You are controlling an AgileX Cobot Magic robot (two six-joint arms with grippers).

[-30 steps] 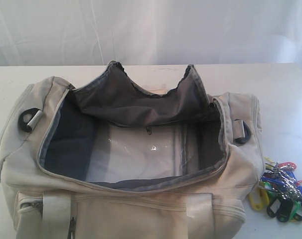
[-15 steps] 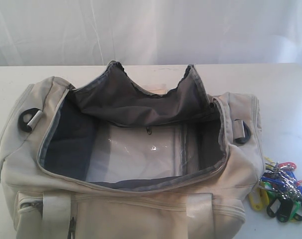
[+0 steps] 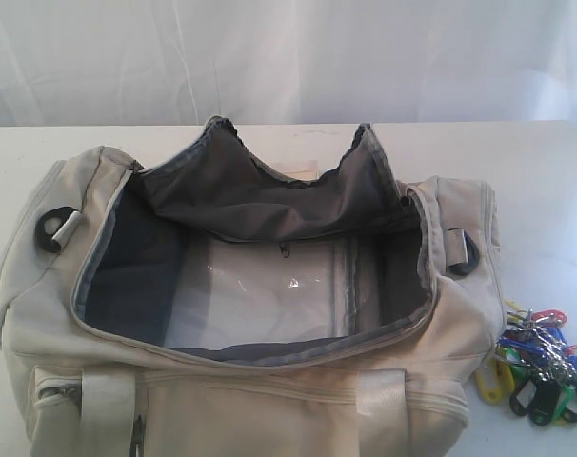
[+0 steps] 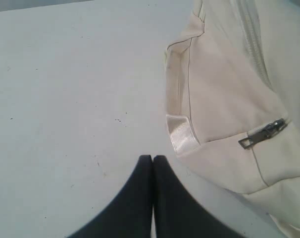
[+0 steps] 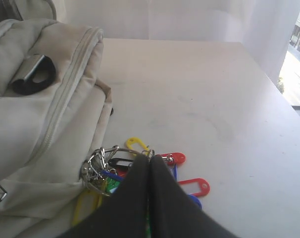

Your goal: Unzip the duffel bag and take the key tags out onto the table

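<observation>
The cream duffel bag lies on the white table with its zip flap thrown back, showing dark grey lining and a clear panel inside. The key tags lie in a coloured bunch on the table against the bag's right end. Neither gripper shows in the exterior view. In the left wrist view my left gripper is shut and empty over bare table, beside the bag's end. My right gripper is shut and empty above the key tags, next to the bag.
A white curtain hangs behind the table. The table's right edge runs close to a window. A black D-ring sits on the bag's end, and a side-pocket zip pull hangs near the left gripper.
</observation>
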